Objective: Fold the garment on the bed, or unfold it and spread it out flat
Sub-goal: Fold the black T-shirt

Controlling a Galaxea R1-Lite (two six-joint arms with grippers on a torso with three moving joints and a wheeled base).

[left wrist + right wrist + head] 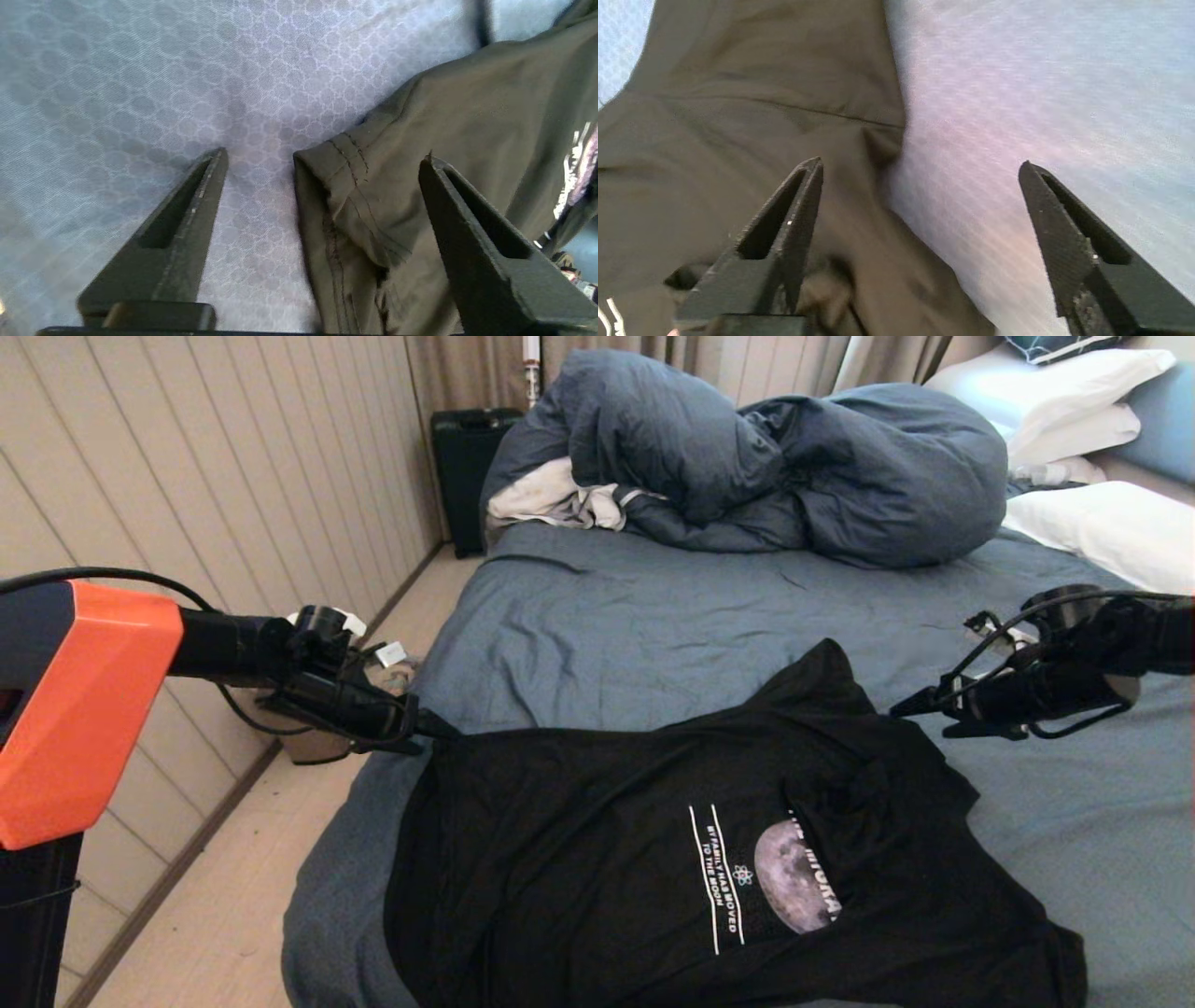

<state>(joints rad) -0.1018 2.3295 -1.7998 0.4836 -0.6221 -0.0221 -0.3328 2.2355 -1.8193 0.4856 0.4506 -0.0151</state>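
The black T-shirt (709, 859) lies on the near part of the bed (635, 616), moon print and white lettering facing up, with folds over the print's right side. My left gripper (446, 728) hovers at the shirt's far left corner, open; a stitched hem corner (345, 186) lies between its fingers. My right gripper (901, 709) is at the shirt's right edge near a sleeve, open too. Its one finger (798, 210) is over the black fabric (738, 140), the other over the bare sheet (1017, 93).
A bulky dark-blue duvet (766, 457) with a white cloth (551, 499) is heaped at the far end of the bed. White pillows (1102, 523) lie at the far right. The wooden floor (215, 896) and panelled wall run along the bed's left side; a black case (467, 467) stands far left.
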